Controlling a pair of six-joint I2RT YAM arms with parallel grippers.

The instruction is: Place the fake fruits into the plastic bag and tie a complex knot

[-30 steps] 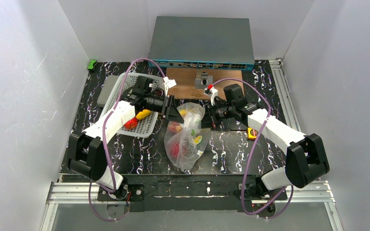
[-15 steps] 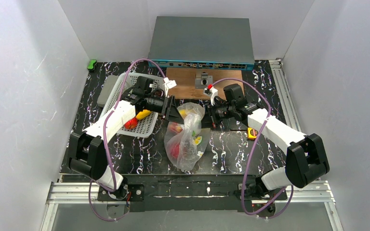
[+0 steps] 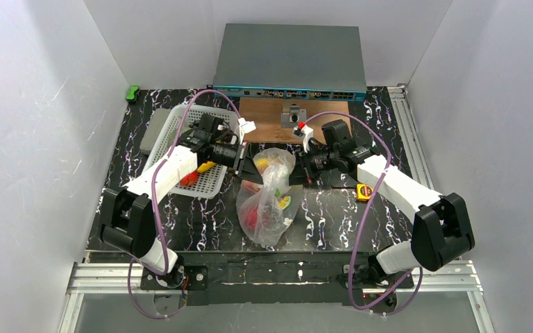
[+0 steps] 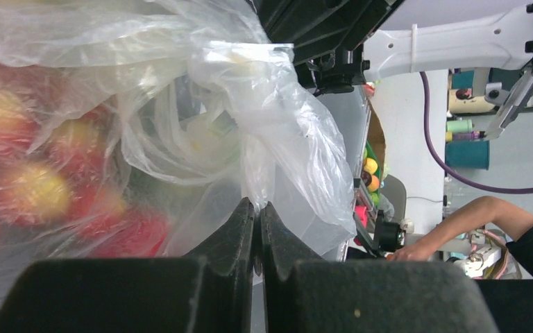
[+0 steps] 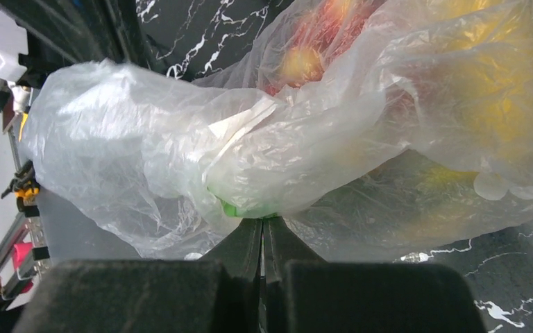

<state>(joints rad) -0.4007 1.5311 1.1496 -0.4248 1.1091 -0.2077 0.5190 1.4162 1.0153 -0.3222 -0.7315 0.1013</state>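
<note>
Plastic bag point(image 3: 267, 201): thin, clear, heavily crinkled, printed with pale flowers and yellow-green slices. Lies at the centre of the black marbled counter point(image 3: 333, 215), bulging body toward 6 o'clock, gathered top toward 12. Holds fake fruits point(image 3: 250, 216), seen through the film as red and yellow blurs. Bunched at the top into two ears. Pinched at its 10 o'clock ear by the left gripper point(image 4: 257, 208), pressed fully together on a fold of film. Pinched at its 2 o'clock ear by the right gripper point(image 5: 262, 225), likewise closed tight on bunched film, with a speck of green at the tips. More fake fruits, red and yellow, in the white lattice basket point(image 3: 212, 182) at the bag's 9 o'clock.
</note>
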